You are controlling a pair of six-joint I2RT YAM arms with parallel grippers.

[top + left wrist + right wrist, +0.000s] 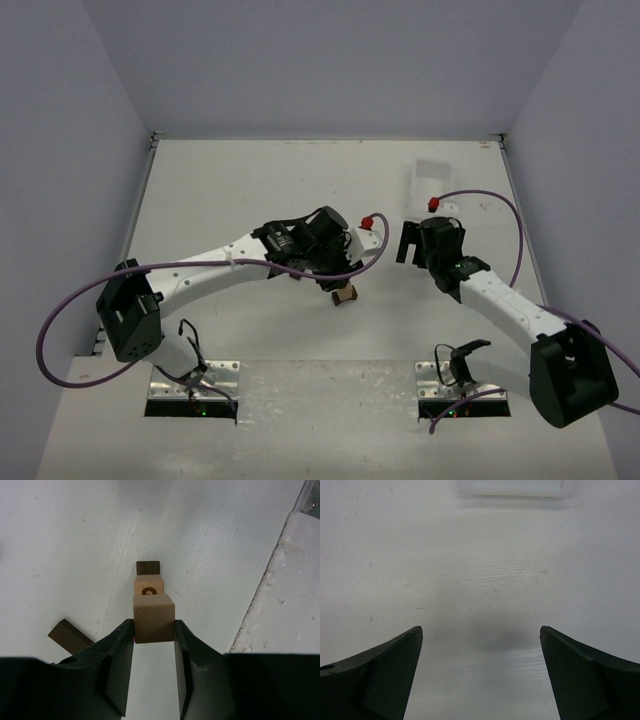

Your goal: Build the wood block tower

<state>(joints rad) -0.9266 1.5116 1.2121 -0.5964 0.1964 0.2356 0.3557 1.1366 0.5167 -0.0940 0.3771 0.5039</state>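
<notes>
Noted: left fingers (122,650) clamp tan cube (154,615); square it over marked block (148,586) before you release (right fingers (395,665) spread, empty).

No legible words, brands, numbers or labels in any of the three views. One mark only: a dark, burnt-looking curved figure, ring- or hook-shaped, on the upward face of the marked tan block (148,586), which sits straight ahead of the left tool (154,625), just past the plain tan block (154,617) pinched between that tool's tips. The figure's lower part is cut off by the plain tan block's top edge, and what shows is too small to call a letter, digit or logo.
</notes>
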